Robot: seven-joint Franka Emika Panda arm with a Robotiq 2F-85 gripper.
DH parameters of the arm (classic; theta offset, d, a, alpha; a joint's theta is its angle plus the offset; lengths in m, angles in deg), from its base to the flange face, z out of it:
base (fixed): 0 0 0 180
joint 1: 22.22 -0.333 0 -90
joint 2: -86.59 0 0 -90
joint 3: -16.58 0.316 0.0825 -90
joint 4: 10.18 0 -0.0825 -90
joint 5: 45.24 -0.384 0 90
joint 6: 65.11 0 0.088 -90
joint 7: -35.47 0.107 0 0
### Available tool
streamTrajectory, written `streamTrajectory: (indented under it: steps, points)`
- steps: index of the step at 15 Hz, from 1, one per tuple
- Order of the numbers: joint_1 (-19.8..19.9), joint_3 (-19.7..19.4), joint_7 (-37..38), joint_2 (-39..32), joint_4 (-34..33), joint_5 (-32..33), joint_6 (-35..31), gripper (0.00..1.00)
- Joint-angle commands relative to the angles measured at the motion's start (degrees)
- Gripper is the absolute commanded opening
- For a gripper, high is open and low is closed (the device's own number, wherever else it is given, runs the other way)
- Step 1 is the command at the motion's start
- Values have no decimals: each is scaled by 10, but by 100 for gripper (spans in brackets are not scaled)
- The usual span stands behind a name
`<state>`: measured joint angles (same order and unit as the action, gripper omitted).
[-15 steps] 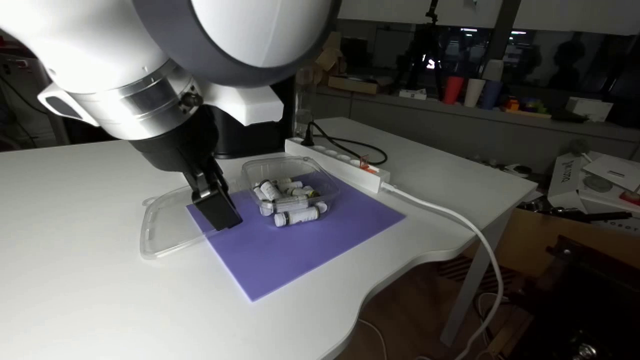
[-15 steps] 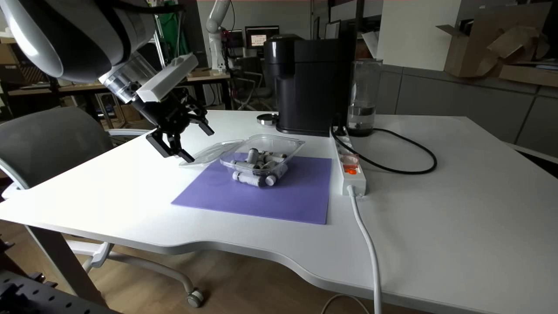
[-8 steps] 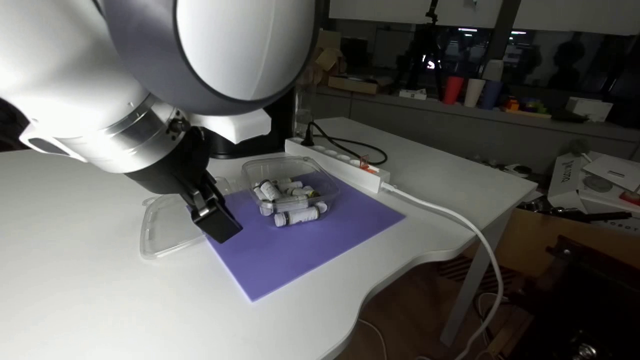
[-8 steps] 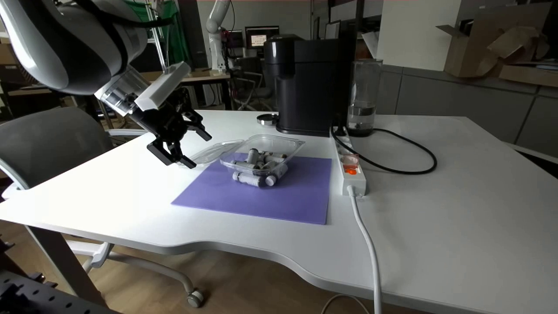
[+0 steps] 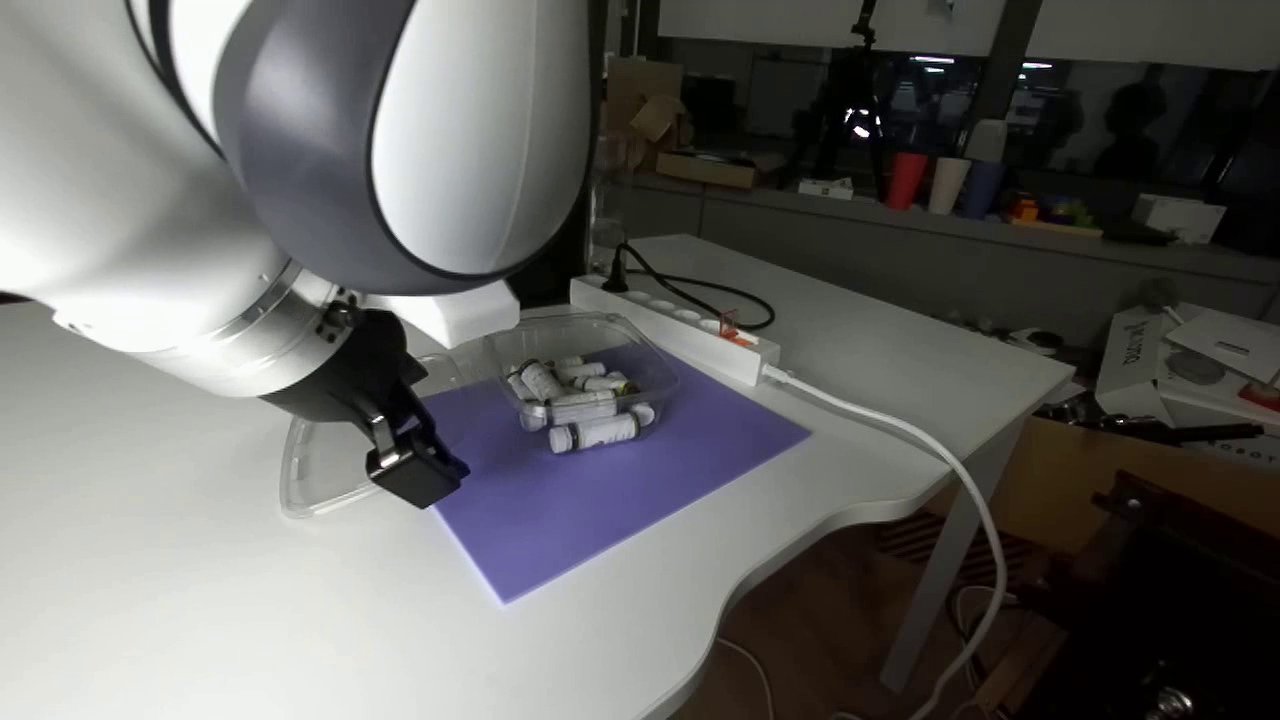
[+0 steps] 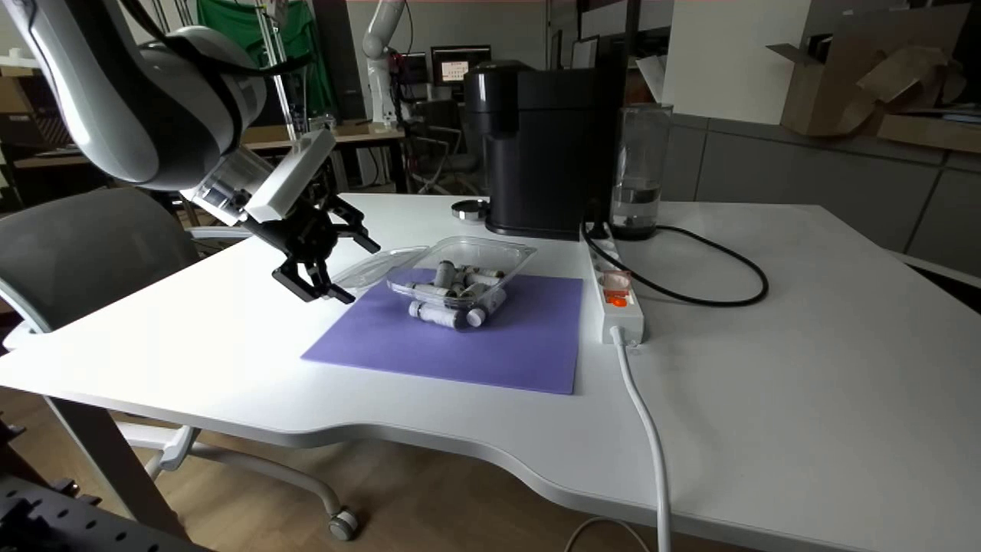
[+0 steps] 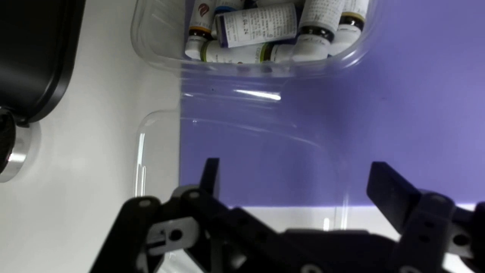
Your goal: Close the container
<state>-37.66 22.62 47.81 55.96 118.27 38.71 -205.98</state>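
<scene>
The container is a clear plastic box (image 5: 655, 375) holding several small white-labelled bottles (image 5: 597, 432). It stands open on the purple mat (image 5: 600, 500) and also shows in an exterior view (image 6: 512, 262) and the wrist view (image 7: 161, 47). Its clear lid (image 5: 325, 465) lies folded out flat beside it, partly on the mat and partly on the table; it also shows in the wrist view (image 7: 159, 149). My gripper (image 6: 360, 272) is open and empty, tilted, over the lid. In the wrist view its fingers (image 7: 295, 163) are spread above the lid; I cannot tell if they touch it.
A black machine (image 6: 548, 153) and a clear water tank (image 6: 638, 169) stand behind the box. A white power strip (image 5: 675, 325) with a black cable and a white cable lies beside the mat. A round metal piece (image 7: 17, 151) lies near the machine.
My gripper has moved lower and, in an exterior view, toward the table's front edge, staying open. The box, its lid and the bottles have not moved.
</scene>
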Motion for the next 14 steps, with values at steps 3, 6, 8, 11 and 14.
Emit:
streamTrajectory:
  steps: [3, 6, 8, 11, 14]
  points:
    - [9, 13, 75, -33, -41, 42, 23, 100]
    - [7, 18, 86, -40, -49, 52, 43, 100]
    - [6, 23, 91, -38, -50, 58, 51, 100]
    - [4, 30, 112, -30, -48, 74, 66, 100]
    - [3, 37, 137, -21, -46, 84, 90, 100]
